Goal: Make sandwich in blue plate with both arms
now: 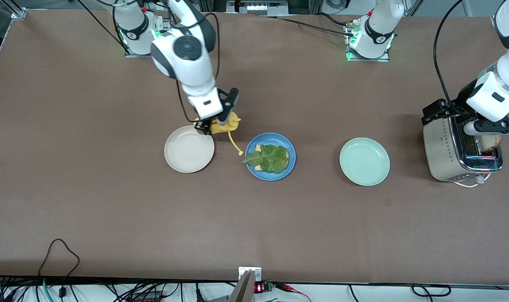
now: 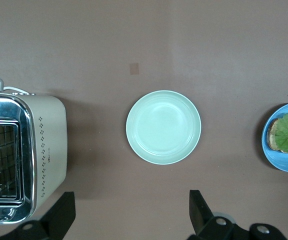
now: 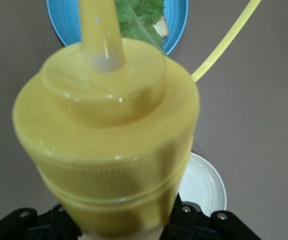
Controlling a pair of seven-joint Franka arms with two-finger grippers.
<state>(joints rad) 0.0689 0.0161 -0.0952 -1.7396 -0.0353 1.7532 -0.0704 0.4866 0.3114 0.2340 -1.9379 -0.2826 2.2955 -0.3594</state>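
The right hand (image 1: 214, 124) is clamped on a yellow squeeze bottle (image 1: 223, 124), well above the tabletop (image 1: 90, 209) between the cream plate (image 1: 189, 149) and the blue plate (image 1: 270, 156), a little farther from the front camera than both. In the right wrist view the bottle (image 3: 109, 145) fills most of the picture, its ribbed cap and nozzle pointing away from the hand, with a thin yellow tether (image 3: 224, 40) curving off to one side.

The blue plate sits near the middle of the tabletop. On it lies one slice of bread (image 1: 259, 148) covered by a crinkled green lettuce leaf (image 1: 269, 157); only the corners of the bread show from under the leaf (no top slice lies on the lettuce).

The left hand (image 1: 491, 126) hangs high beside the toaster (image 1: 447, 155) at the left arm's end of the tabletop, its fingers (image 2: 59, 215) spread wide and holding nothing. A brown slice of bread (image 1: 489, 142) stands in the toaster's slot far below the hand and off to one side. In the left wrist view the toaster (image 2: 44, 150) shows at one edge, the pale green plate (image 2: 163, 127) in the middle, and the blue plate (image 2: 279, 160) with its lettuce at the other edge.

The pale green plate (image 1: 364, 161) lies between the blue plate and the toaster.
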